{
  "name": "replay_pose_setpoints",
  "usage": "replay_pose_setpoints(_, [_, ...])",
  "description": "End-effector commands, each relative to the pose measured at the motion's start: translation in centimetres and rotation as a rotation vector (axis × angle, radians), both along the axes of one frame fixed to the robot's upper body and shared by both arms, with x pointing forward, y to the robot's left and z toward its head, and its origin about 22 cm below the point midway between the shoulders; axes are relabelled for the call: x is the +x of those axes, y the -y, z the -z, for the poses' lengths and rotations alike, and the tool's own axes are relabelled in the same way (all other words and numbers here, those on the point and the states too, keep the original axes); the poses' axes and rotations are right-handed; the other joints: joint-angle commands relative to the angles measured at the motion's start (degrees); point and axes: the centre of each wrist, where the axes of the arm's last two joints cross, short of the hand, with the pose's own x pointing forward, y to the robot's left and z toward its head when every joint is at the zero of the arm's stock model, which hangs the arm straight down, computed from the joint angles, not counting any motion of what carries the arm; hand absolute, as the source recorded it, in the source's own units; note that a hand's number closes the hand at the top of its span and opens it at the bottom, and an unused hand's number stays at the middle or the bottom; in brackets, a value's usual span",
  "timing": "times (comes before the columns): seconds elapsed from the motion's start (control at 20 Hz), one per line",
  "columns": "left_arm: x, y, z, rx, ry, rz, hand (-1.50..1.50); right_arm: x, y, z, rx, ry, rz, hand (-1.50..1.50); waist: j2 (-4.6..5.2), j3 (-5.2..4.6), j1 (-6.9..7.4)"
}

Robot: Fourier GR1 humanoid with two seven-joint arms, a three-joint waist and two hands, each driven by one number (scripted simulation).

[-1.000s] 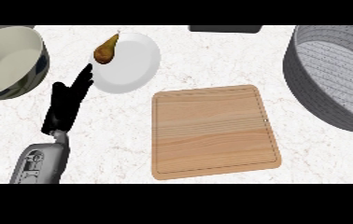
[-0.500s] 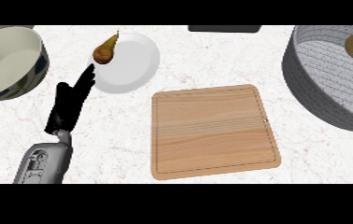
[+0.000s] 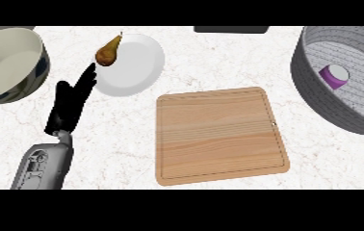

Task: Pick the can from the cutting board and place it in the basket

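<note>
Purple can (image 3: 334,75) (white top) lying in grey basket (image 3: 313,88), left hand (image 3: 70,105) open

We see a white plate (image 3: 135,64) upper left on the marble counter (image 3: 227,57), a brown pear (image 3: 108,53) lying on its left rim. A large bowl (image 3: 18,64) sits far left; a dark object (image 3: 232,29) pokes in at top edge.

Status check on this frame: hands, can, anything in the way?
Left hand open, resting beside plate. Right hand out of view. Can in basket; cutting board bare. Nothing obstructing.
</note>
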Motion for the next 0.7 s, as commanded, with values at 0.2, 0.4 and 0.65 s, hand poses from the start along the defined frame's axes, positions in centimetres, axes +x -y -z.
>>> replay_pose_setpoints(0.2, [-0.5,1.4,0.8,-0.025,-0.010,0.000,0.00,-1.3,2.2,-0.1,0.210,0.186,0.187,-1.50,0.12,0.04,0.07])
replay_pose_setpoints(0.4, [-0.4,0.0,0.2,-0.005,0.005,0.019,0.00,-5.2,6.4,-3.8,0.247,0.149,0.284,-1.50,0.42,0.07,0.54])
replay_pose_setpoints(0.65, [-0.3,1.3,0.9,-0.022,0.002,0.013,0.00,-9.4,9.8,-3.9,0.318,0.120,0.363,-1.50,0.92,0.25,0.56])
